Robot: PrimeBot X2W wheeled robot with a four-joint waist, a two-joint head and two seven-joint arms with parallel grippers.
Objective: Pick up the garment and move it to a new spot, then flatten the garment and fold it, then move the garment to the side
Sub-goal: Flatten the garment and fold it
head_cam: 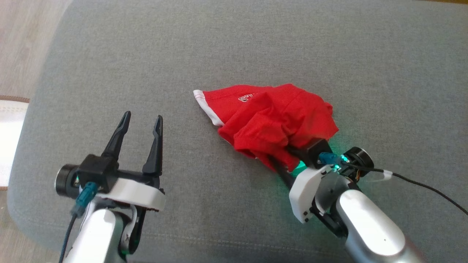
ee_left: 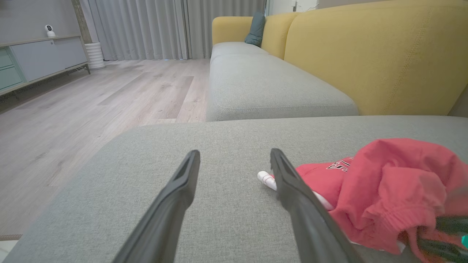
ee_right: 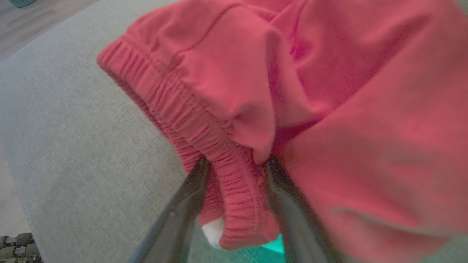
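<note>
Two dark fingers of my right gripper point(ee_right: 237, 162) straddle the ribbed waistband point(ee_right: 190, 106) of the red shorts point(head_cam: 272, 117). Fabric fills the gap between them, though I cannot tell whether they are truly pinching it. The shorts lie in a crumpled heap on the grey sofa cushion point(head_cam: 234, 47), their white-trimmed hem point(head_cam: 204, 106) reaching toward my left, where my left gripper point(head_cam: 142, 116) hovers near them over bare cushion, fingers spread wide and holding nothing.

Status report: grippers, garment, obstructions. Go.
Left gripper open, off the garment. Right gripper astride its waistband, grip unconfirmed. Garment bunched on cushion. Cable trails behind right wrist, off the cloth.
</note>
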